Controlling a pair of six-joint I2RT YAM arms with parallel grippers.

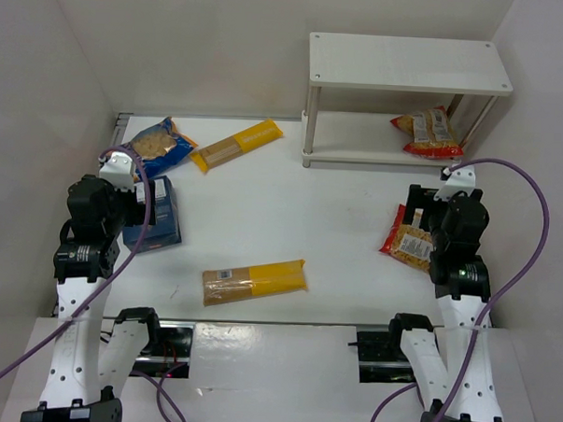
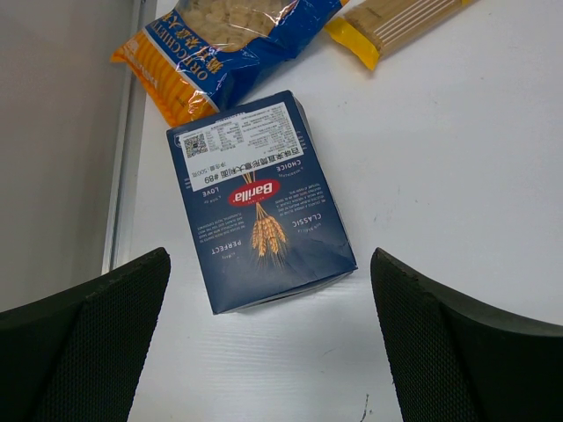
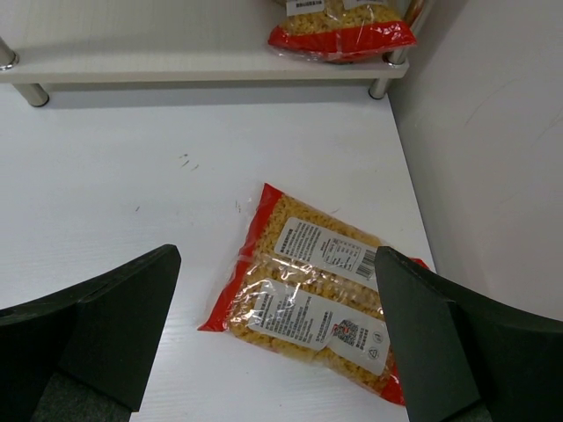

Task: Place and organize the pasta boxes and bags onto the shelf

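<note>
A white tabletop (image 1: 290,221) with pale walls close around. My left gripper (image 2: 268,264) hangs, fingers wide, over the flat dark blue cardboard pasta box (image 2: 259,198) near the left wall. My right gripper (image 3: 277,255), equally wide and empty, points down at a red-edged clear bag of short pasta (image 3: 308,294). A second red-edged bag (image 1: 427,131) lies on the lower tier of the white two-tier shelf (image 1: 409,62).

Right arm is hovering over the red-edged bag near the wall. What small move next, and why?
Probably lower the right gripper straight down onto the red-edged bag. Its fingers are wide open and apart from the bag, which lies flat on the table below them, not yet on the shelf.
</note>
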